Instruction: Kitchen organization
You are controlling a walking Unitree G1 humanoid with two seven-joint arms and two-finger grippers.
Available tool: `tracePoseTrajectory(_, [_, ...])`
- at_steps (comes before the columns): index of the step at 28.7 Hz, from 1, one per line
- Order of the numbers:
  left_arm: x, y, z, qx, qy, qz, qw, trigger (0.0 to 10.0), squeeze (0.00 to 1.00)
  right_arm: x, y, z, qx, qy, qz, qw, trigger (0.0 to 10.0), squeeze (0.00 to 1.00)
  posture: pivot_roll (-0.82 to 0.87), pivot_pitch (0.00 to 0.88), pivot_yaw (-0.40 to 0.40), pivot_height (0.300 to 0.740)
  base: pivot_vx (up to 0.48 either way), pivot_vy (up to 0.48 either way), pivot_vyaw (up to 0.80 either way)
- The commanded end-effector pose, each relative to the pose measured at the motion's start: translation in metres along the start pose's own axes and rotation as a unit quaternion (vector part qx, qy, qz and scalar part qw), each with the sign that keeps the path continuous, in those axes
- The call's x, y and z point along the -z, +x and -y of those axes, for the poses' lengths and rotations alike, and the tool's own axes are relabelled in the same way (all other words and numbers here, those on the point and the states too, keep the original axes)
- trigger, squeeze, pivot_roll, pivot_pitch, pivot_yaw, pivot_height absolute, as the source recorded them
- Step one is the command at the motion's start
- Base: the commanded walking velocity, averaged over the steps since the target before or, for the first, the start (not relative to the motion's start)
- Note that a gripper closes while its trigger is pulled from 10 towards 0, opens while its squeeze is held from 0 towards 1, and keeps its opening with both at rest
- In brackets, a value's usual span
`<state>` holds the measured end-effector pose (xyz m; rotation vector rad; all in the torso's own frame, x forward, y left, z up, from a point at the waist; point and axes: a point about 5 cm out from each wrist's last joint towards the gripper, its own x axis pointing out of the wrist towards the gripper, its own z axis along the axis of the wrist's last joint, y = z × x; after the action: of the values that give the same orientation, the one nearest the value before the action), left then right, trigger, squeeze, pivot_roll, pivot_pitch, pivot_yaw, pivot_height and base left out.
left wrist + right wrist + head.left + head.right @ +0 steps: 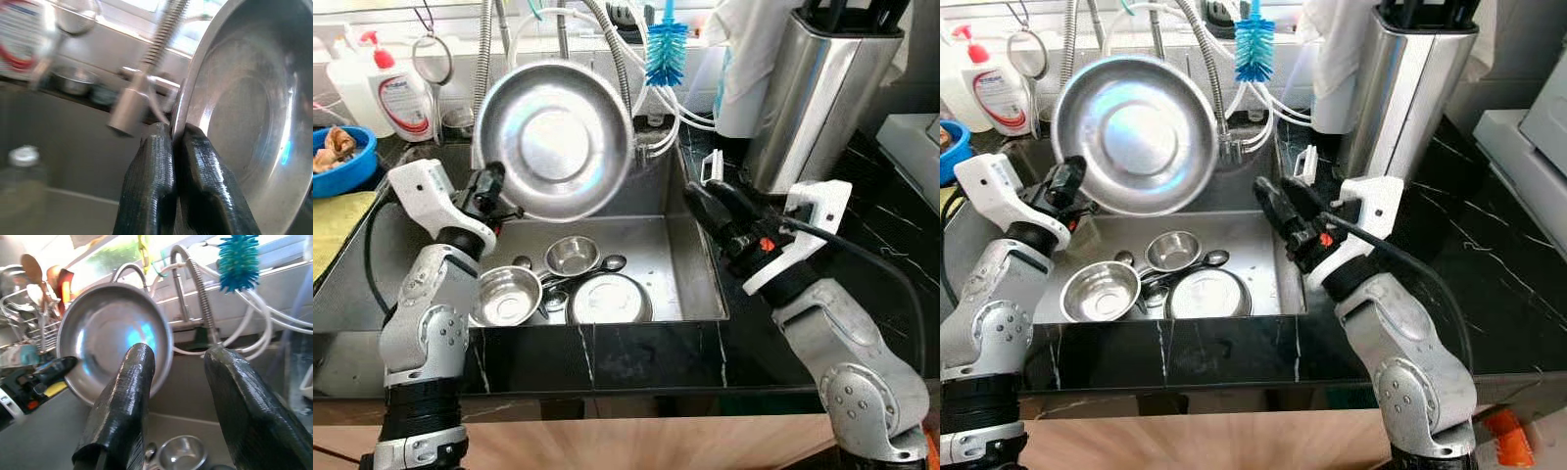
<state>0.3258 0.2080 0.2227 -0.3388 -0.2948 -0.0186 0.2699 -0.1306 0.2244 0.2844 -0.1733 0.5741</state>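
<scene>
Steel plate [553, 137] pinched upright at its rim by raised left hand [497, 199]

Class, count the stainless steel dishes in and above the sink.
4: a large plate held up by the left tool; in the sink, a bowl, a small cup and a plate. More may be hidden.

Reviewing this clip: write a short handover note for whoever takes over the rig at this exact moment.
Left gripper: shut on the rim of the large steel plate, held upright above the sink.
Right gripper: open, empty, over the sink's right edge, pointing at the plate.
In the sink basin: steel bowl, small cup, flat steel plate, spoons.
Done: the large plate is lifted out.
Left: put the plate away, then clear the remaining dishes.
</scene>
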Motion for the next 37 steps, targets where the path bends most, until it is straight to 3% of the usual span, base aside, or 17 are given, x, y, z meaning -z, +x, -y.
tracePoseTrajectory(1, [-0.012, 0.004, -0.005, -0.019, 0.052, 0.026, 0.998, 10.0, 0.00, 0.000, 0.000, 0.003, 0.012, -0.011, -0.005, 1.000, 10.0, 0.00, 0.02, 0.041, 0.026, 0.740, 0.000, 0.000, 0.00])
tracePoseTrajectory(6, [-0.009, 0.002, -0.011, 0.017, 0.144, 0.010, 0.989, 10.0, 0.00, 0.001, -0.006, 0.007, 0.029, -0.026, -0.011, 0.999, 10.0, 0.00, 0.02, 0.039, 0.030, 0.740, 0.000, 0.000, 0.00])
tracePoseTrajectory(8, [-0.009, 0.001, -0.011, 0.036, 0.150, 0.009, 0.988, 10.0, 0.00, 0.002, -0.009, 0.008, 0.034, -0.032, -0.014, 0.999, 10.0, 0.00, 0.02, 0.039, 0.030, 0.740, 0.000, 0.000, 0.00])
tracePoseTrajectory(13, [-0.005, -0.001, -0.015, 0.064, 0.208, -0.003, 0.976, 10.0, 0.00, 0.006, -0.017, 0.015, 0.057, -0.036, -0.023, 0.997, 10.0, 0.00, 0.03, 0.040, 0.029, 0.740, 0.000, 0.000, 0.00])
tracePoseTrajectory(15, [0.009, -0.004, -0.025, 0.076, 0.270, -0.039, 0.959, 10.0, 0.00, 0.009, -0.025, 0.028, 0.104, -0.047, -0.034, 0.993, 10.0, 0.00, 0.02, 0.044, 0.032, 0.740, 0.000, 0.000, 0.00])
tracePoseTrajectory(21, [0.022, -0.005, -0.045, 0.060, 0.317, -0.082, 0.943, 10.0, 0.00, 0.007, -0.037, 0.038, 0.135, -0.066, -0.040, 0.988, 10.0, 0.00, 0.02, 0.048, 0.035, 0.740, 0.000, 0.000, 0.00])
tracePoseTrajectory(26, [0.029, -0.006, -0.061, 0.035, 0.324, -0.107, 0.939, 10.0, 0.00, 0.009, -0.040, 0.040, 0.143, -0.077, -0.052, 0.985, 10.0, 0.00, 0.02, 0.050, 0.038, 0.740, 0.000, 0.000, 0.00])
tracePoseTrajectory(32, [0.047, -0.014, -0.087, -0.020, 0.300, -0.173, 0.938, 10.0, 0.00, 0.010, -0.041, 0.040, 0.144, -0.085, -0.053, 0.984, 10.0, 0.00, 0.02, 0.050, 0.043, 0.740, 0.000, 0.000, 0.00])
tracePoseTrajectory(37, [0.053, -0.017, -0.090, -0.030, 0.266, -0.185, 0.946, 10.0, 0.00, 0.010, -0.041, 0.040, 0.144, -0.088, -0.055, 0.984, 10.0, 0.00, 0.02, 0.052, 0.042, 0.740, 0.000, 0.000, 0.00])
